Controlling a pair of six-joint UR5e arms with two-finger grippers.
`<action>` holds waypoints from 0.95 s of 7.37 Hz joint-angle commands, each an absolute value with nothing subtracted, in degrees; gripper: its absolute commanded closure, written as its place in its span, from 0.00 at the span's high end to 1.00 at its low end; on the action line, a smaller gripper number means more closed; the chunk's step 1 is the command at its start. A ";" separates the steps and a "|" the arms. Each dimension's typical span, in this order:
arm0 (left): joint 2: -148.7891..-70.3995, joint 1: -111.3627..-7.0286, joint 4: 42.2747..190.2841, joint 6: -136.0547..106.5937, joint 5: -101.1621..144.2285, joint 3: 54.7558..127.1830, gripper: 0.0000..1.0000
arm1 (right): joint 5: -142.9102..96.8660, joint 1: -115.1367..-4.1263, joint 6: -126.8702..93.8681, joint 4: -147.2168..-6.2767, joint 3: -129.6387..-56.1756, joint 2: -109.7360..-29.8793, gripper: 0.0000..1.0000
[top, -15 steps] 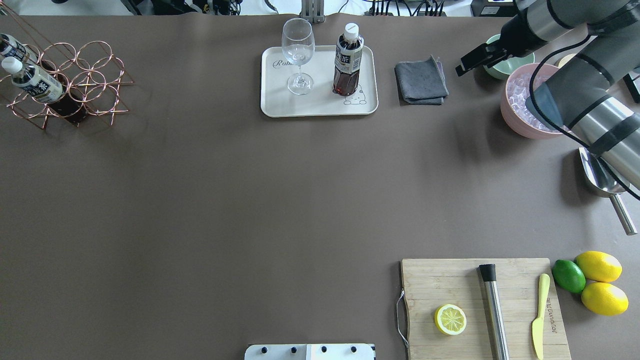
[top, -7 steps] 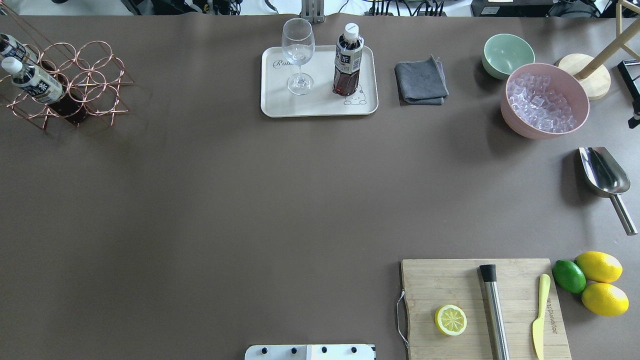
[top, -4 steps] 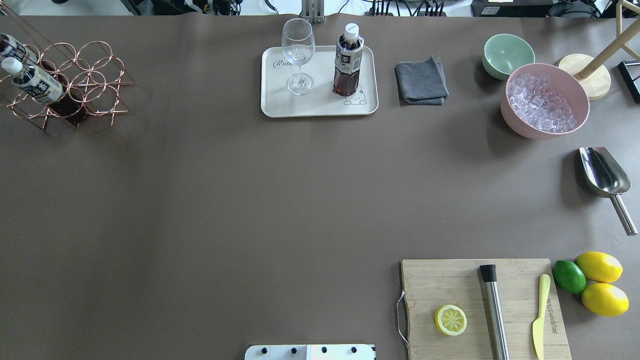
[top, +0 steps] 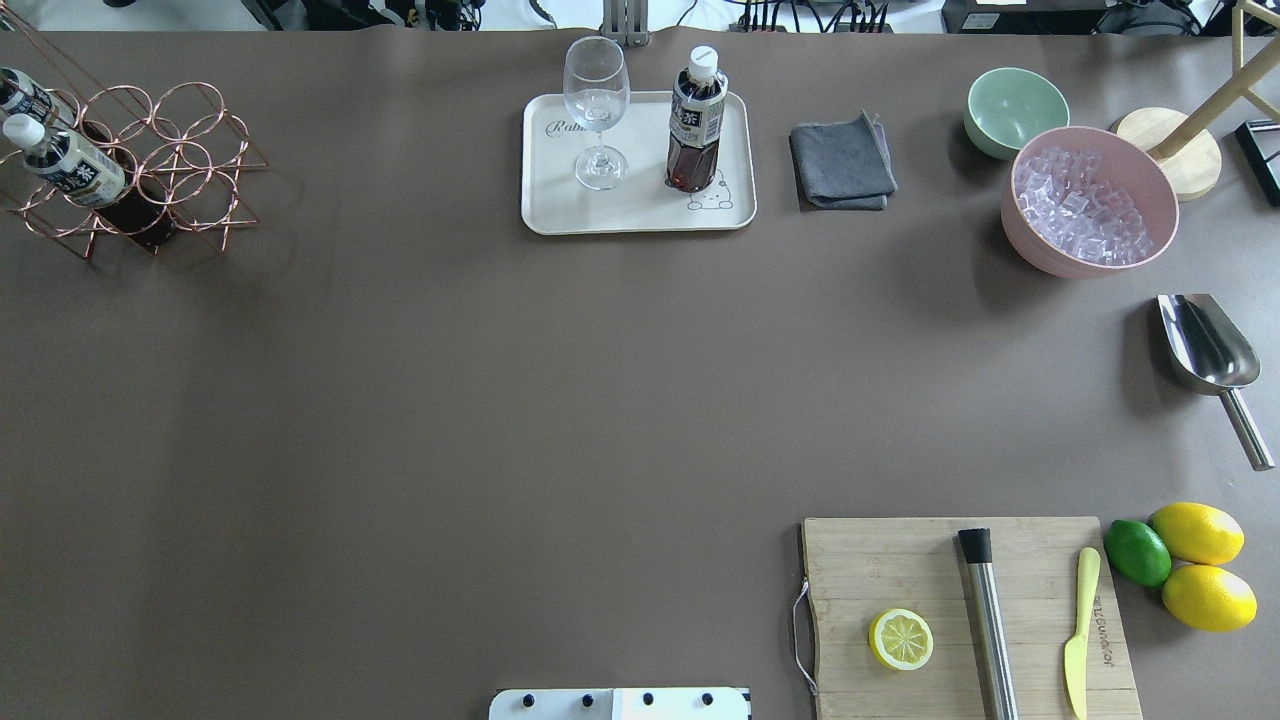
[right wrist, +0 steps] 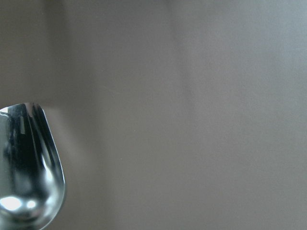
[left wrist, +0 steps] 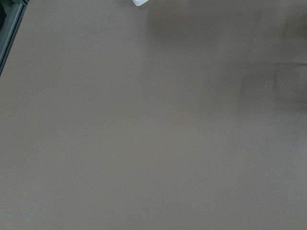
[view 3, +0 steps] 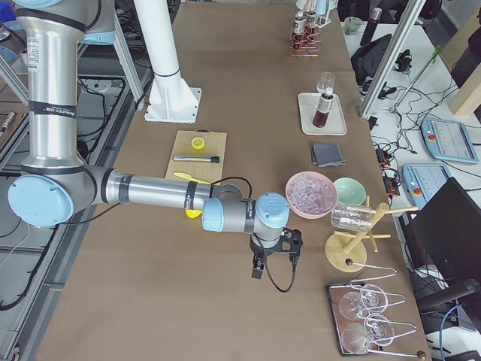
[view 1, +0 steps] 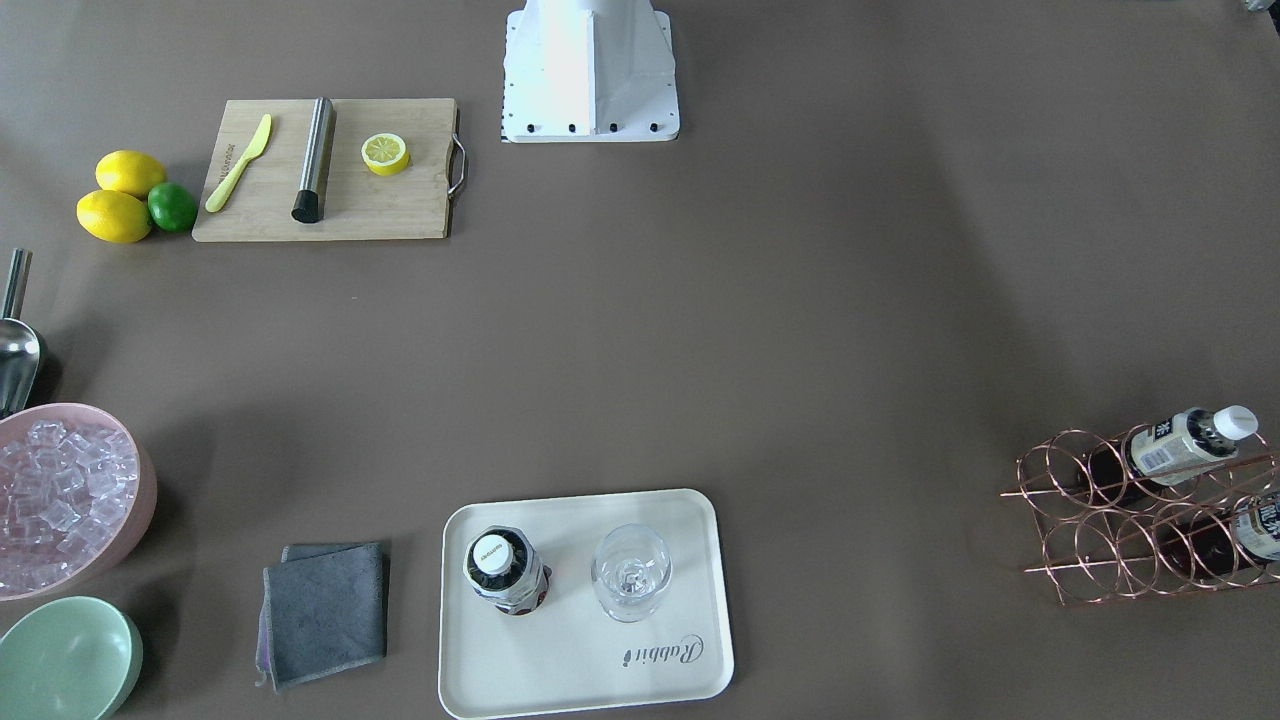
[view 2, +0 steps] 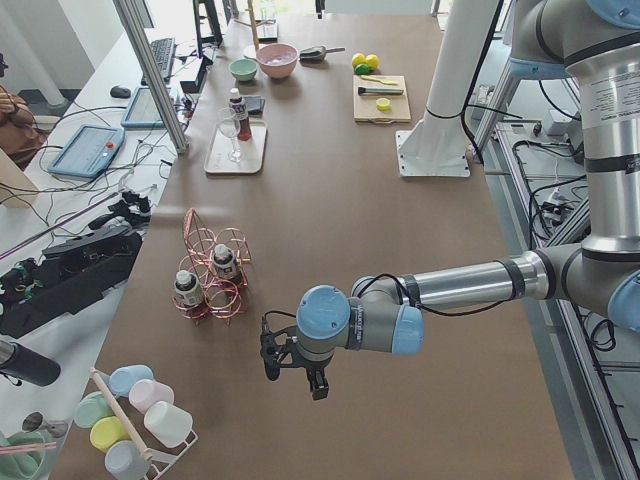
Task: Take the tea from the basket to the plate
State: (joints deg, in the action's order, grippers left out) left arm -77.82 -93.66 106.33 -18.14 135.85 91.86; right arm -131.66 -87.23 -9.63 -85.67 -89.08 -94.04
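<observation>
The basket [top: 150, 165] and its farther bottle [top: 22, 96] run off the overhead view's left edge.

overhead looking forward and down, front camera opposite, both sharing the plate [top: 640, 208], side cameras at table [top: 500, 400] ends

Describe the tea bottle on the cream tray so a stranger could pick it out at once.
Midway along the far edge of the table in the overhead view lies a cream tray with a bear drawing. On it, beside a wine glass, stands the tea bottle. Unlike the two other bottles, which sit in the copper wire basket, it stands free and upright, white cap on top.
</observation>
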 commanded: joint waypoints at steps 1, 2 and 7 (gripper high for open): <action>-81.71 -93.69 92.64 -19.16 140.19 96.39 0.97 | -130.79 -87.36 -9.58 -85.34 -89.56 -94.30 1.00; -85.13 -93.43 85.85 -19.16 139.92 97.63 0.97 | -129.22 -87.28 -9.49 -85.34 -89.65 -94.57 1.00; -85.52 -92.73 85.34 -18.37 134.49 98.78 0.97 | -129.64 -87.28 -9.40 -85.43 -89.12 -94.92 1.00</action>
